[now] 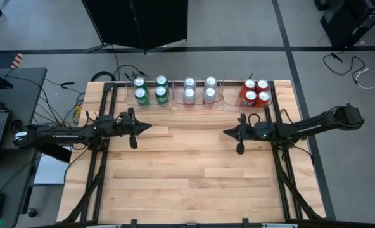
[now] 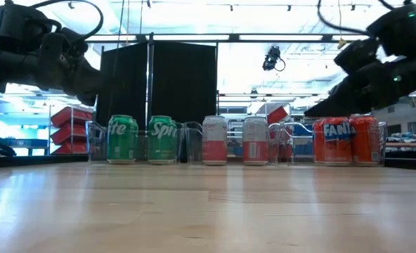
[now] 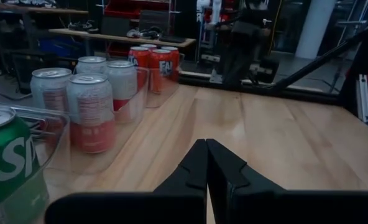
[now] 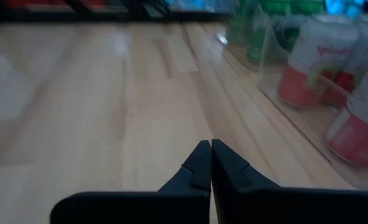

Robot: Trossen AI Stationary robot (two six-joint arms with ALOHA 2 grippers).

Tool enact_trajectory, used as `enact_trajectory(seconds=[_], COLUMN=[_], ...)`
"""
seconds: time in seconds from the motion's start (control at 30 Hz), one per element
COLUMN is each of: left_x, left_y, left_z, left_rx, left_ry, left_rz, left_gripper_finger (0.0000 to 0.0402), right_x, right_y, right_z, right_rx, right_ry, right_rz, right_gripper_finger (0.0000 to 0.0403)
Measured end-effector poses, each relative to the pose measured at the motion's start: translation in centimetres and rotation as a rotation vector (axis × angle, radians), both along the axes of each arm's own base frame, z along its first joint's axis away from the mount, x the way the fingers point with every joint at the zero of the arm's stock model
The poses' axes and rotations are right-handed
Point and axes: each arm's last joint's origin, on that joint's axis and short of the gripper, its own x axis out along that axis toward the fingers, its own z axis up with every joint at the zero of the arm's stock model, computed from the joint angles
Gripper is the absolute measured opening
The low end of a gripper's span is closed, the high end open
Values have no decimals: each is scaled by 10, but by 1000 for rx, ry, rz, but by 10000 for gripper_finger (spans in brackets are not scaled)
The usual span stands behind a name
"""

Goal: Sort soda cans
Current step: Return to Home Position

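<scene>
Pale wood of the desk (image 1: 187, 171) shows open across its middle and near side, so the way home looks free for both arms. Each arm reaches in from its own side. The left gripper (image 1: 148, 127) and right gripper (image 1: 228, 132) face one another, well apart, both closed on nothing (each wrist view shows the fingers meeting). A good retreat, I judge, lifts each arm and draws it back along its own side, keeping away from the row at the far edge, since the right gripper hangs near the red group. Three clear trays (image 1: 230, 101) stand side by side along that far edge. The cans sit sorted by colour, four to a tray: green cans (image 1: 151, 90) on the left, silver-white cans (image 1: 199, 90) in the middle, red cans (image 1: 255, 92) on the right, all upright with silver tops showing.
</scene>
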Motion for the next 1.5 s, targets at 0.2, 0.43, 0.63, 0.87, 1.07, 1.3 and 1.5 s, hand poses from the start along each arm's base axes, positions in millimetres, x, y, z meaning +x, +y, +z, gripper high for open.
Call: enact_trajectory(seconds=[0.2,0.43,0.63,0.87,1.07,1.3,1.5], left_x=[0,0,-4,-16,-29,-34,-34], left_y=[0,-1,-2,-5,-8,-8,-8], left_z=[0,0,-1,5,8,5,7], left_rx=[19,36,33,50,59,78,84], left_ry=[4,7,27,-31,-72,-48,-69], left_rz=[-2,-39,-58,-59,-59,-30,-19], left_gripper_finger=[3,3,3,3,3,3,3], right_x=[-18,-36,-51,-60,-64,-74,-70], right_y=[2,1,0,0,0,-3,-2], right_z=[7,10,13,27,31,31,33], right_rx=[5,9,-6,-85,-96,4,-2], right_ry=[-116,-140,-160,-300,-298,-137,-235], right_rz=[70,69,28,61,53,-98,-105], right_gripper_finger=[0,0,0,0,0,0,0])
